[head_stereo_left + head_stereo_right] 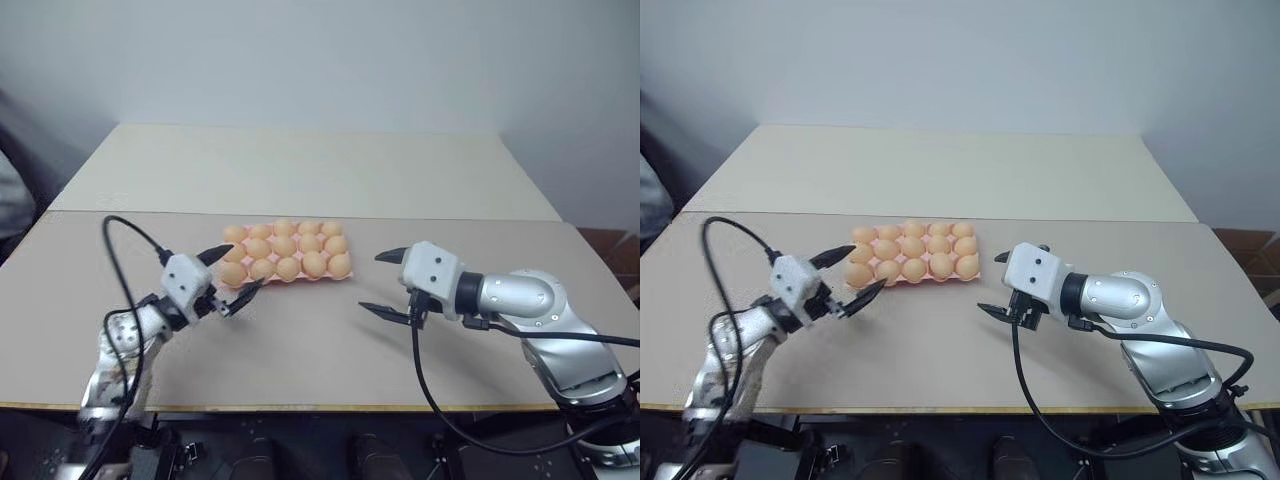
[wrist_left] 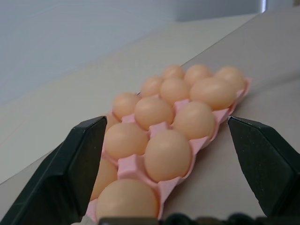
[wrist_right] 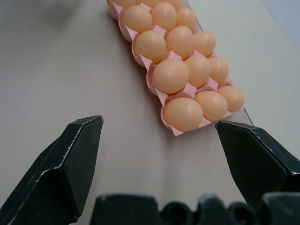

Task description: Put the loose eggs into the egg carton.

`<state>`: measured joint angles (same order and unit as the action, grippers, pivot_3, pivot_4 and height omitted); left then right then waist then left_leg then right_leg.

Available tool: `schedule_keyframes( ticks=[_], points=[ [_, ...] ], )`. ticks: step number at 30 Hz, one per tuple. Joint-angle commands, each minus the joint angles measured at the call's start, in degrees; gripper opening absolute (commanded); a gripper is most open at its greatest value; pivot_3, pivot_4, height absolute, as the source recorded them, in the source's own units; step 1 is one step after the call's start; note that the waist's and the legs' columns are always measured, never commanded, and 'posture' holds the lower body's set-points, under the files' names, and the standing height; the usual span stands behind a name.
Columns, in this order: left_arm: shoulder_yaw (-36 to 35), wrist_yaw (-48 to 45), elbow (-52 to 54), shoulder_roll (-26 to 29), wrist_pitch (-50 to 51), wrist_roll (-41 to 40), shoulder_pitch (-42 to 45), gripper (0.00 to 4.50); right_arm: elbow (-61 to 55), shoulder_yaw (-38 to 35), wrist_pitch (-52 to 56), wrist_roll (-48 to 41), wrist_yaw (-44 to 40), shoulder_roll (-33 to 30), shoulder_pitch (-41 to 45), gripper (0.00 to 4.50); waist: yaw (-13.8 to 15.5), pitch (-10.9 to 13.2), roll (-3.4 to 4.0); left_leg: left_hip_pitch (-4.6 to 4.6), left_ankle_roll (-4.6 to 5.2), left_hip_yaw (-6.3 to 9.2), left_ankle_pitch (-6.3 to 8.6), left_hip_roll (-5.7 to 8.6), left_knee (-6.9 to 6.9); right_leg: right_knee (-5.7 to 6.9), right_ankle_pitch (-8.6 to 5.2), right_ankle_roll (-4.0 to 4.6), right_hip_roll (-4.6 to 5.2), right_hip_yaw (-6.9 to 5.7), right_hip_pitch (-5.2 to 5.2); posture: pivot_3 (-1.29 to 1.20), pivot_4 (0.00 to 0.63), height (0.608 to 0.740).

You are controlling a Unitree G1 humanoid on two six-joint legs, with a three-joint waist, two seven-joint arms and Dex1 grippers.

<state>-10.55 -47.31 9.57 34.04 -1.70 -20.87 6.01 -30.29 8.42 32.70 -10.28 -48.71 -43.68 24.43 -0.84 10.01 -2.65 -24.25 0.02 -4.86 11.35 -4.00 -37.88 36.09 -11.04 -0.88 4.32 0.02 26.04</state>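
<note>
The pink egg carton lies flat near the middle of the table, and several light orange eggs sit in its cups. No loose eggs are left; every egg I see rests in a cup. My left gripper is open just off the carton's left end, pointing along it, with nothing between its fingers. My right gripper is open a little to the right of the carton and nearer the front edge, its black fingers spread wide over bare table, also holding nothing.
The carton sits on a grey-beige tabletop whose front edge runs just below both arms. A paler table section extends behind it to the wall. A black cable loops up from the left arm.
</note>
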Motion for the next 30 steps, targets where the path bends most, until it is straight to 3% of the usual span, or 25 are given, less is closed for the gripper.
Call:
schedule_keyframes(
  ticks=[1, 8, 14, 30],
  points=[
    [-5.83, -7.84, 9.79, 5.71, 3.58, -9.8, -6.27, 4.49, -1.37, -2.6, -0.69, -1.3, -1.14, -1.48, 0.74, 4.5, -0.1, 0.0, 0.03, 0.01, 0.0, -0.01, 0.0, -0.02, 0.0, 0.01, -0.06, -0.07, 0.0, 0.0, 0.01, 0.0, 0.15, 0.74],
    [-16.98, -14.35, 14.52, 15.02, 11.16, -18.12, -15.74, 4.49, 0.04, -8.56, -2.58, -7.42, -8.25, -6.26, 0.09, 4.5, 0.53, 0.0, 0.02, 0.05, -0.01, -0.02, 0.0, 0.0, 0.0, -0.03, -0.36, 0.16, 0.04, -0.03, -0.01, 0.0, 0.15, 0.74],
    [-24.54, -15.25, 16.43, 18.74, 16.47, -19.67, -19.47, 4.49, 0.45, -15.02, -5.22, -14.21, -16.94, -11.41, -3.34, 4.5, 0.52, 0.0, 0.03, 0.0, -0.01, -0.04, 0.02, 0.0, 0.01, -0.11, -0.38, 0.13, 0.05, -0.03, 0.01, 0.0, 0.15, 0.74],
    [-31.96, -13.65, 22.18, 17.83, 22.24, -20.7, -23.74, 4.49, 6.63, -14.33, -12.08, -12.95, -22.14, -15.3, -4.07, 4.5, 0.17, 0.0, 0.03, 0.05, -0.02, -0.09, 0.02, -0.02, 0.01, -0.07, -0.38, 0.15, 0.05, -0.01, 0.05, 0.0, 0.15, 0.74]
  ],
)
